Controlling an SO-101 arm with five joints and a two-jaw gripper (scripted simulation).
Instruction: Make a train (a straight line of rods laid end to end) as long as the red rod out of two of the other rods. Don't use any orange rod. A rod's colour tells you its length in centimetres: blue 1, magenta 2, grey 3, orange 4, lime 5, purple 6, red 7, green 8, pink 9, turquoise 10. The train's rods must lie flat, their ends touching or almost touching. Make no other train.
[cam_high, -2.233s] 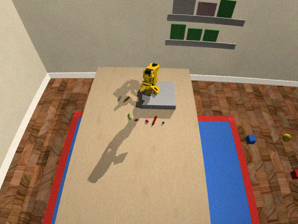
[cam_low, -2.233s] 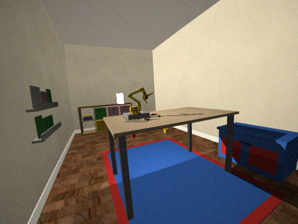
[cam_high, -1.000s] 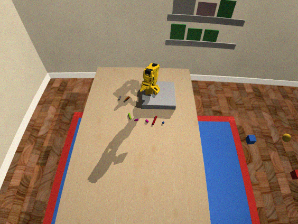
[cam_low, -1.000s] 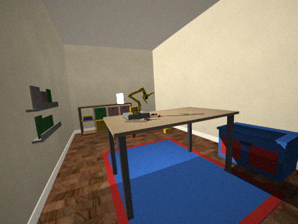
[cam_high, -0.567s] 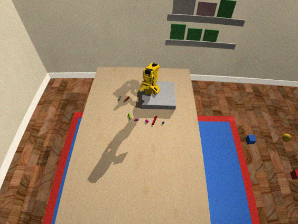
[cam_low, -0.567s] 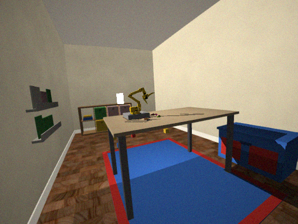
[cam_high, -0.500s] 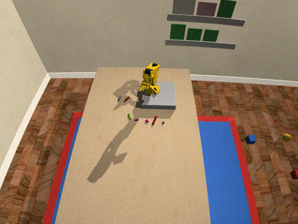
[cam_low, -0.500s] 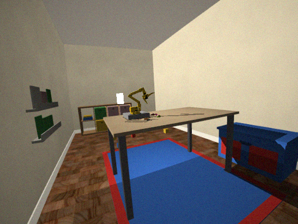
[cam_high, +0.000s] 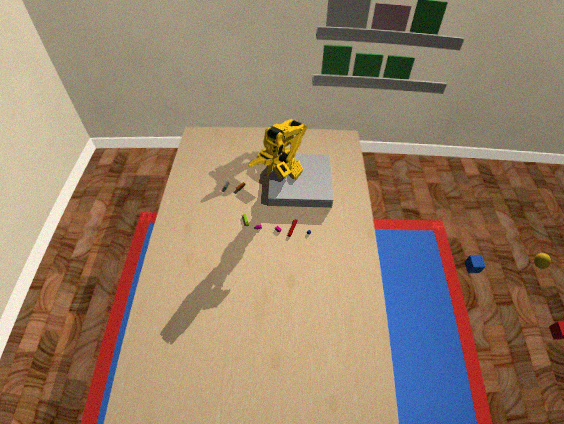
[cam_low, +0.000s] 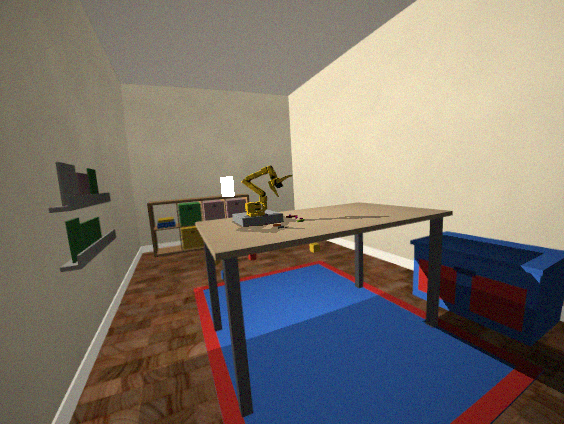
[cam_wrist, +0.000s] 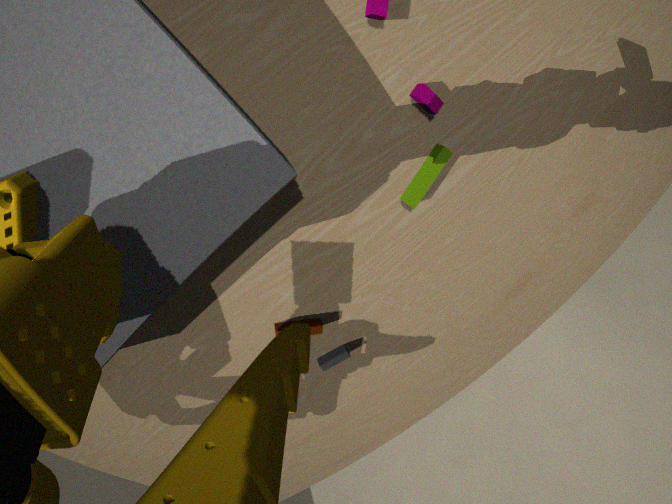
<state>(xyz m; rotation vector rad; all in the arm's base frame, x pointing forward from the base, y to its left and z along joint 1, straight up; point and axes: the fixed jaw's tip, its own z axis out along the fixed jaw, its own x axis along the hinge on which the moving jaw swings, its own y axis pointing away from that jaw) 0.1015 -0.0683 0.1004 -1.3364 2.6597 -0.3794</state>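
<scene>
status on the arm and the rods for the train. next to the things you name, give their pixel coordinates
Gripper (cam_high: 261, 171) (cam_wrist: 179, 347) open, nothing held. Lime rod (cam_high: 245, 220) (cam_wrist: 426, 176) and nearer magenta rod (cam_high: 258, 227) (cam_wrist: 426, 98) lying apart, train unmade. No obstruction seen between those two.

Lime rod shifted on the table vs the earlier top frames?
No. In the top view, the lime rod lies where it did, just off the near left corner of the grey slab.
</scene>
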